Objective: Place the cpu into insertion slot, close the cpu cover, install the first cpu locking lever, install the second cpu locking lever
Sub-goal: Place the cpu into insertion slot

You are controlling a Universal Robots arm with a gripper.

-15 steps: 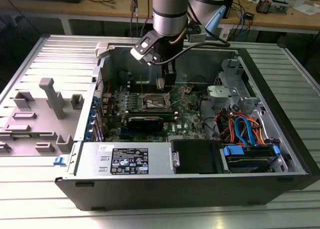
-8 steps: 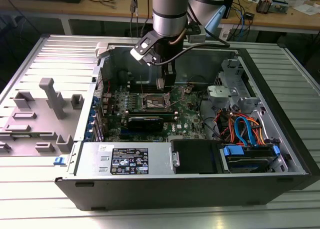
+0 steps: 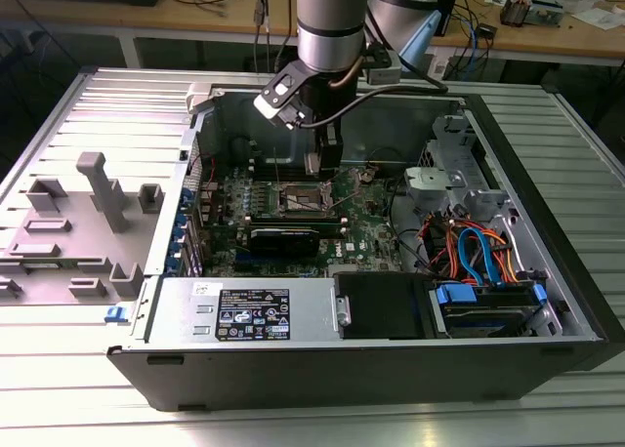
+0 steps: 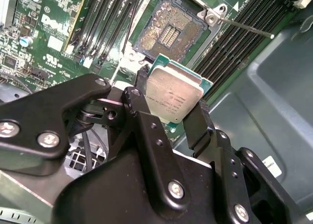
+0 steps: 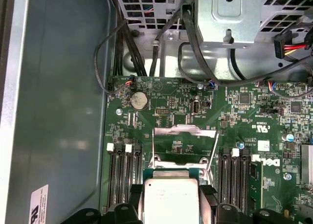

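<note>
Claw (image 4: 172,93) pinches the cpu (image 4: 174,89) above the bare insertion slot (image 4: 168,33), fingers (image 4: 196,126) hiding its side edges.

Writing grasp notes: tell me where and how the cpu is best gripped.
By two opposite thin edges of the cpu, fingers closing in from its sides, as now: it is a flat square plate, and that leaves its faces free for the insertion slot.

One cpu (image 4: 173,91); one insertion slot (image 4: 168,31); one cpu cover (image 5: 185,131); one hand (image 4: 172,99); one coin battery (image 5: 138,100); one computer case (image 3: 342,377).
</note>
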